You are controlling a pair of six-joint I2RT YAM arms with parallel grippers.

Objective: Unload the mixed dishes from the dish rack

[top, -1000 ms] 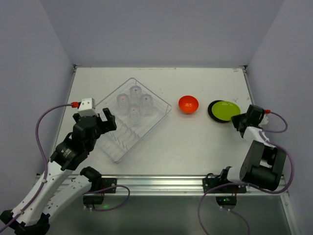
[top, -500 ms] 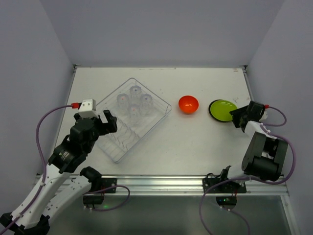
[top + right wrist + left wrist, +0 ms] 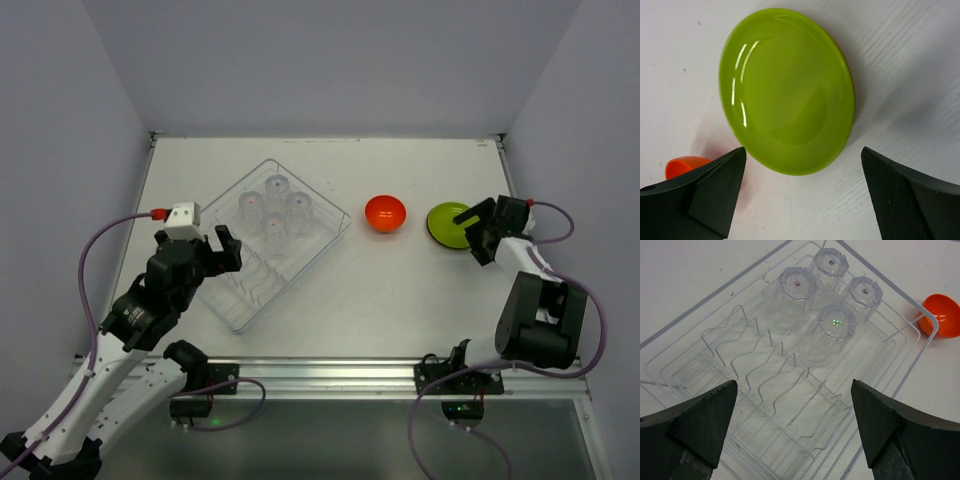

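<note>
On the counter, the green plate lies flat before the spread, empty right gripper; the left wrist view shows the four tumblers inverted in the dish rack, under the spread, empty left gripper.

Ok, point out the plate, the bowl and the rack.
plate [image 3: 785, 90], right wrist view, its centre.
bowl [image 3: 385, 213], top view, its inside.
rack [image 3: 765, 407], left wrist view, bare floor at its near end.
</note>
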